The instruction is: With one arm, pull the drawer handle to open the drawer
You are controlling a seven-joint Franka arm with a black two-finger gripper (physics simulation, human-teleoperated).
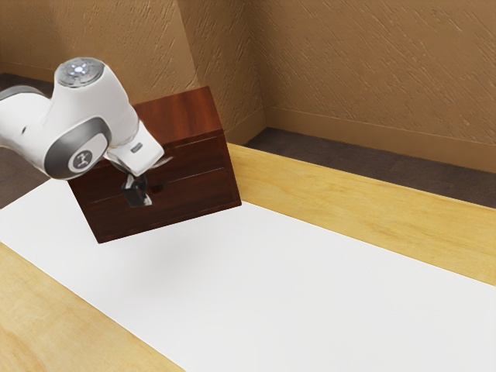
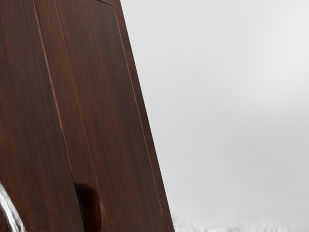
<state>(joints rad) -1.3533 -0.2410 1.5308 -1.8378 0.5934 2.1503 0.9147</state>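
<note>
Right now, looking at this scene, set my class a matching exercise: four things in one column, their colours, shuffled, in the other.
Things:
1. cabinet
2. mat
3. table
4. pincer

Colours:
A. black
B. light wood
C. dark reddish brown
D. white

Pairs: 1-C, 2-D, 3-B, 4-A.

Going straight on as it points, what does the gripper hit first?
Probably the drawer front, close before the gripper. It points steeply down, though, so depth is unclear: it might pass the wood and meet the white sheet.
</note>
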